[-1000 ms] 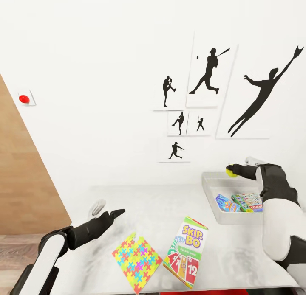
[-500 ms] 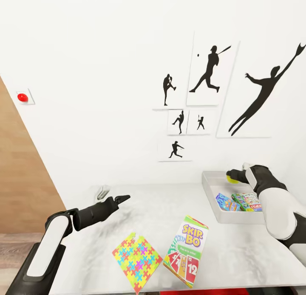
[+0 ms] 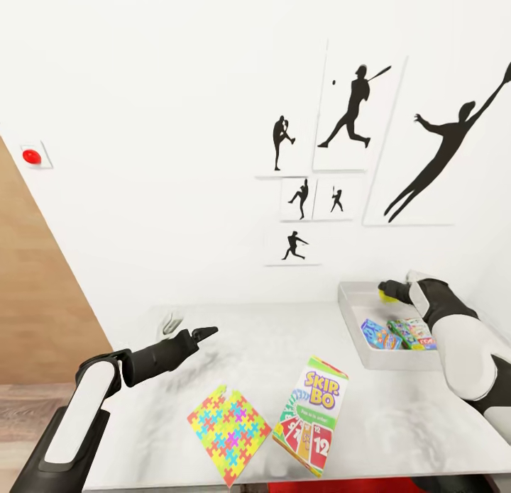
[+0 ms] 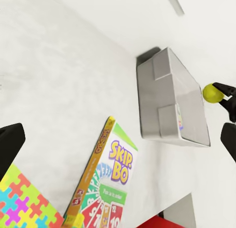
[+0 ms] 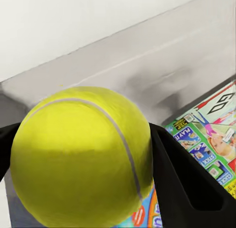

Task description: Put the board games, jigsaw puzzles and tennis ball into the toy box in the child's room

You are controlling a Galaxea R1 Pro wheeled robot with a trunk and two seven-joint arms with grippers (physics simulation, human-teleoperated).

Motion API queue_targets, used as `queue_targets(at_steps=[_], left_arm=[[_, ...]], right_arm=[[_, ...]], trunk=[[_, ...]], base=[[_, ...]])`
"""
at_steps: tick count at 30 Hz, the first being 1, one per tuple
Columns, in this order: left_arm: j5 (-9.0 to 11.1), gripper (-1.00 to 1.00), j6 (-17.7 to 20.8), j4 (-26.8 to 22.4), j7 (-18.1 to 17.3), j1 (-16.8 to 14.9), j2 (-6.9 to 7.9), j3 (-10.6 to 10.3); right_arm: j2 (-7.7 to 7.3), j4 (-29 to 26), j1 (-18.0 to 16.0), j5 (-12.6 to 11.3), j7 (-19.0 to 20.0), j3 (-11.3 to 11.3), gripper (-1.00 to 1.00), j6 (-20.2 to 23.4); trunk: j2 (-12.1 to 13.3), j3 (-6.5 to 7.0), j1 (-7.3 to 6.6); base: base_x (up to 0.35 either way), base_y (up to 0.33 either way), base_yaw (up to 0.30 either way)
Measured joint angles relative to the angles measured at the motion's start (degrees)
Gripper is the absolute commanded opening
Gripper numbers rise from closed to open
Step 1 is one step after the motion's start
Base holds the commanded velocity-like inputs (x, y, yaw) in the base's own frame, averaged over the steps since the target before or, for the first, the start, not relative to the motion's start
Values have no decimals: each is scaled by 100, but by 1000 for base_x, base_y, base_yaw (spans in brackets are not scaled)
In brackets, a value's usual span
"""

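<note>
In the head view the right gripper (image 3: 392,291) clamps the tennis ball (image 3: 387,292) over the far end of the toy box (image 3: 353,316), which holds two board games (image 3: 397,334); the left gripper (image 3: 202,333) hovers above the table (image 3: 248,351), whether spread or closed I cannot tell; the SKIP BO box (image 3: 311,415) and a jigsaw puzzle (image 3: 228,427) lie near the front edge. In the left wrist view the ball (image 4: 212,92) is held above the bin (image 4: 169,97). In the right wrist view the dark fingers (image 5: 182,181) pinch the ball (image 5: 81,156) above the printed boxes (image 5: 209,139).

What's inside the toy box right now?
Two board games lie flat inside the toy box, the blue one beside the green-edged one. The right end effector holds the tennis ball above its far corner. The arm hides the right end.
</note>
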Motion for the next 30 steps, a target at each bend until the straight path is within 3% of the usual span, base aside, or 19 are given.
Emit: queue_targets(at_steps=[5, 30], left_arm=[[-1, 100, -3, 0, -8, 26, 0, 0], [-9, 100, 4, -9, -9, 53, -1, -76]], right_arm=[[-33, 59, 0, -15, 12, 1, -100, -300], [-76, 61, 0, -47, 43, -3, -100, -353]], trunk=[[0, -46, 0], [0, -278, 0]], base=[[0, 0, 0], [0, 0, 0]])
